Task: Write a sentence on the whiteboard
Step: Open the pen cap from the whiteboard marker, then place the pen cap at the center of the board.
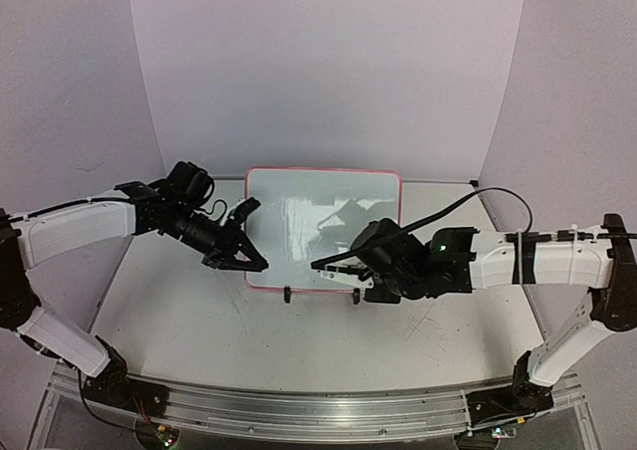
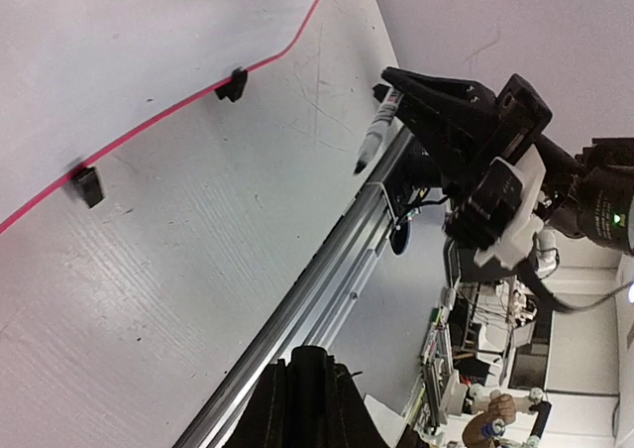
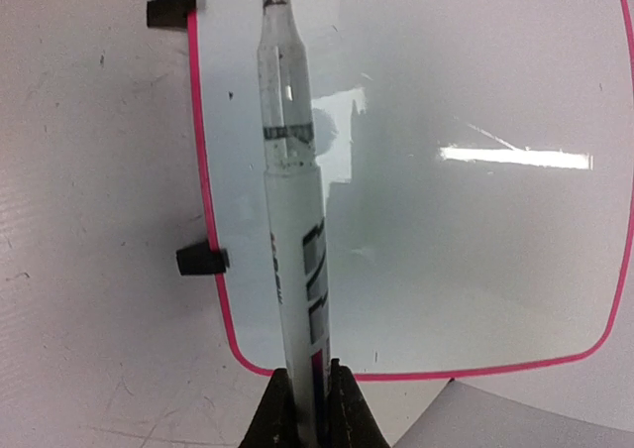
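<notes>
- The whiteboard (image 1: 323, 206), white with a thin pink rim, sits at the middle of the desk (image 1: 199, 321), toward its far edge. Its two black clip feet (image 1: 288, 294) face the desk's near edge.
- No sentence shows on it. The writing surface is blank in all three views, so I judge that the writing has not begun.
- A marker (image 3: 292, 220) with a bare dark tip is pinched at its back end by the right hand (image 3: 307, 408), fingers closed on the barrel. The tip points toward the desk's left edge, over the strip of board nearest the clip feet.
- The left hand (image 1: 255, 263) is closed on the marker's black cap. It is just beside the board's left rim, on the side of the desk's left edge.
- To do this step well, in my judgement:
  - carry the tip to the board corner nearest the desk's far-left corner before lowering it, so that three lines fit;
  - press lightly, because a board this small could slide on the desk;
  - the left hand could rest on the rim to steady the board.
- Only the top view shows both arms and where the board lies on the desk. There the marker is just a thin dark line.
- Only the right wrist view shows the clear barrel, the label and the tip against the board. It does not show how high the tip is.
- Only the left wrist view shows the marker from the side, with its tip seemingly raised in the air. Whether it touches anything cannot be confirmed.
</notes>
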Robot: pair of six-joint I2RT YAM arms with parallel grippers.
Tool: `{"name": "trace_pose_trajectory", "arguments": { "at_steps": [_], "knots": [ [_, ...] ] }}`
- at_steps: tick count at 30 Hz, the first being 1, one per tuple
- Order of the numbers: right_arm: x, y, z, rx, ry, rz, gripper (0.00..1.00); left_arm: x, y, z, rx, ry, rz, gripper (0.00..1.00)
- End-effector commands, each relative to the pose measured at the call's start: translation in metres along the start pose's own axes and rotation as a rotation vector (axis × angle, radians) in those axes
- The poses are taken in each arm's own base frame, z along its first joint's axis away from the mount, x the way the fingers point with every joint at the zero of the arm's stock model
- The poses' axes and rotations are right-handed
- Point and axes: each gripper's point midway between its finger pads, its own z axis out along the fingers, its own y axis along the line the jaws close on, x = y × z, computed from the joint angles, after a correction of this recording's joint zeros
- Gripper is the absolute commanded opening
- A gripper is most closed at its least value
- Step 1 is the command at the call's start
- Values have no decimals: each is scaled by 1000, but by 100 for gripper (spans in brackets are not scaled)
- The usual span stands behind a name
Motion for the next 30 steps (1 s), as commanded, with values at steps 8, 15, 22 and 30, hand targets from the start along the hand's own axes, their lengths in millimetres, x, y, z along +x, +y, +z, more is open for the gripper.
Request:
{"name": "trace_pose_trajectory", "arguments": {
  "at_steps": [8, 15, 22, 30],
  "knots": [
    [12, -71, -79, 201, -175, 334, 0, 41, 167, -101, -939, -382, -470, 0],
    [-11, -69, -72, 188, -270, 341, 0, 7, 199, -134, -1134, -688, -422, 0],
    [-20, -55, -60, 146, -294, 334, 0, -41, 221, -141, -1229, -757, -328, 0],
    [-17, -56, -68, 136, -333, 398, 0, -124, 284, -124, -1232, -661, -263, 0]
  ]
}}
